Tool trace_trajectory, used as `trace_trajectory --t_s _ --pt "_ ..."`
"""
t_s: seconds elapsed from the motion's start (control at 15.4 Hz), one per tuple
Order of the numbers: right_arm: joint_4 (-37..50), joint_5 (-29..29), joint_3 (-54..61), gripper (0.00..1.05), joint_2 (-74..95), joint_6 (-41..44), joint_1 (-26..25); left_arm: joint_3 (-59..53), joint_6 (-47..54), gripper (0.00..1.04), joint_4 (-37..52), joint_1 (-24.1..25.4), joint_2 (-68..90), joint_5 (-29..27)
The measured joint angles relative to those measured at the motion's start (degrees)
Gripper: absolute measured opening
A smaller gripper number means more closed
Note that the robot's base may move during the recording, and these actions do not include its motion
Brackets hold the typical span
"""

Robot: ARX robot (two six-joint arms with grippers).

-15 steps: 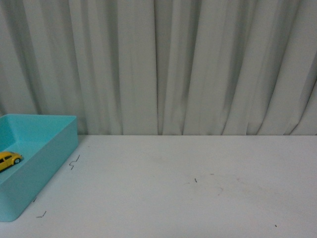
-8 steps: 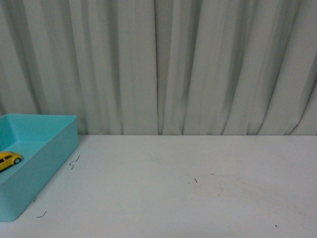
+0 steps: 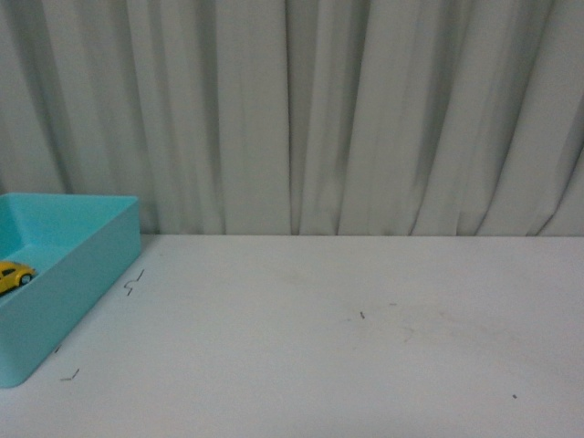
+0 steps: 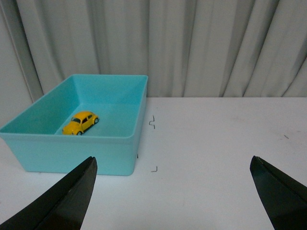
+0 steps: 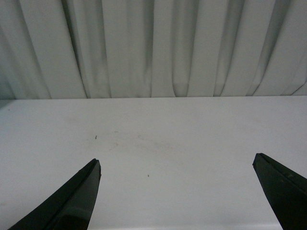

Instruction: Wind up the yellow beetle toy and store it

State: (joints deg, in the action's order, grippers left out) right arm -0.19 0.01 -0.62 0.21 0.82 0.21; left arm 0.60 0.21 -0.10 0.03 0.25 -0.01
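Yellow beetle toy [image 4: 80, 122] sits stored inside teal bin [image 4: 120, 158] on bench [image 4: 216, 158]; left gripper [image 4: 172, 191] & right gripper [image 5: 177, 191] spread wide, empty, prob. job done.

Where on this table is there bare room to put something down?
Nearly the whole white tabletop is bare, from the turquoise plastic bin at its left edge across to the right, back to the grey curtain. The only occupied spot is the bin, holding the small yellow beetle toy car.
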Motion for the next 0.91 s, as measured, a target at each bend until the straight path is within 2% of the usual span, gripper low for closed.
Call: trace_trajectory --t_s 0.91 --pt "0.0 0.0 0.0 0.98 0.0 0.0 0.0 0.0 -0.2 0.98 -0.1 0.0 0.0 -0.1"
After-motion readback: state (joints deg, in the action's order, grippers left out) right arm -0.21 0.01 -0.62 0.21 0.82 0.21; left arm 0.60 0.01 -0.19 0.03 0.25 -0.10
